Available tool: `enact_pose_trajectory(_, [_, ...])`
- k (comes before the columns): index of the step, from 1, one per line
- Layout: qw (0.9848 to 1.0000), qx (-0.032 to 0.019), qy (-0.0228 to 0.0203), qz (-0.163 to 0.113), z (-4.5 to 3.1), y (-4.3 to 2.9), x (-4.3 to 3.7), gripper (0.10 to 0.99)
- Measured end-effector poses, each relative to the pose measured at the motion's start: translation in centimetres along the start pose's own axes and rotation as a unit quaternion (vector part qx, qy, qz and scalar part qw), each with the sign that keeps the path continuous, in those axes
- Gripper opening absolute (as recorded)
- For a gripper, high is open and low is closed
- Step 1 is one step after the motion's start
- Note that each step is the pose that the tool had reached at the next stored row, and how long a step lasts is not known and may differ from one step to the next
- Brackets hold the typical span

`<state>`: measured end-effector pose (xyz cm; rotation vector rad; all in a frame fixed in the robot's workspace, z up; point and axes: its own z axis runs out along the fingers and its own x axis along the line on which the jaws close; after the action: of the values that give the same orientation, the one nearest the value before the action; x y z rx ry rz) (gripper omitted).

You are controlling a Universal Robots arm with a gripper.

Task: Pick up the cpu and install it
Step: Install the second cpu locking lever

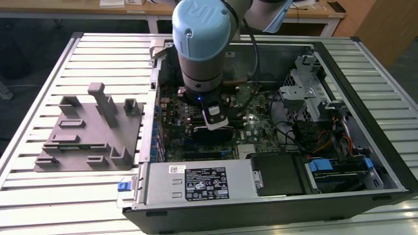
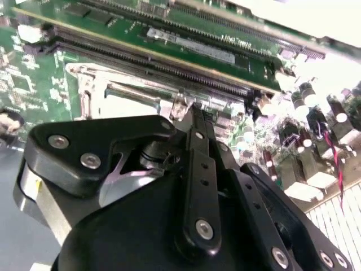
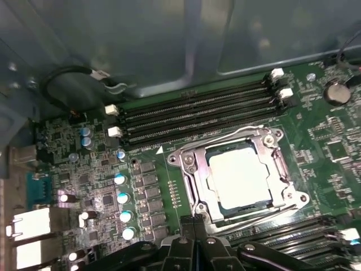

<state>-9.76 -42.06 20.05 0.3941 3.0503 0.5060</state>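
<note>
The cpu (image 3: 238, 175), a flat pale silver square, sat inside the metal-framed socket (image 3: 192, 175) on the green motherboard (image 3: 327, 147). The black end effector (image 3: 193, 223) hung at its lower-left corner, fingers pressed together, holding nothing.

Looks like I'm running this in a robotics lab or workshop: an opened desktop computer case (image 1: 274, 122) sits on a slotted aluminium workbench (image 1: 58, 205), grey plastic fixture (image 1: 91, 132) near its edge, wooden desks (image 1: 130, 10) along the back.
</note>
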Motion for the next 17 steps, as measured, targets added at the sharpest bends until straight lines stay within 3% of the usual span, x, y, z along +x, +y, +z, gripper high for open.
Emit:
enact_pose_trajectory(6, [1.0, 0.0001, 0.0, 0.0, -1.32, 0.45, 0.02, 0.106])
enact_pose_trajectory(11, [1.0, 0.001, -0.0003, 0.0, -1.34, 0.48, 0.01, 0.106])
enact_pose_trajectory(17, [1.0, 0.0097, -0.0023, 0.0, -1.26, 0.73, -0.52, 0.106])
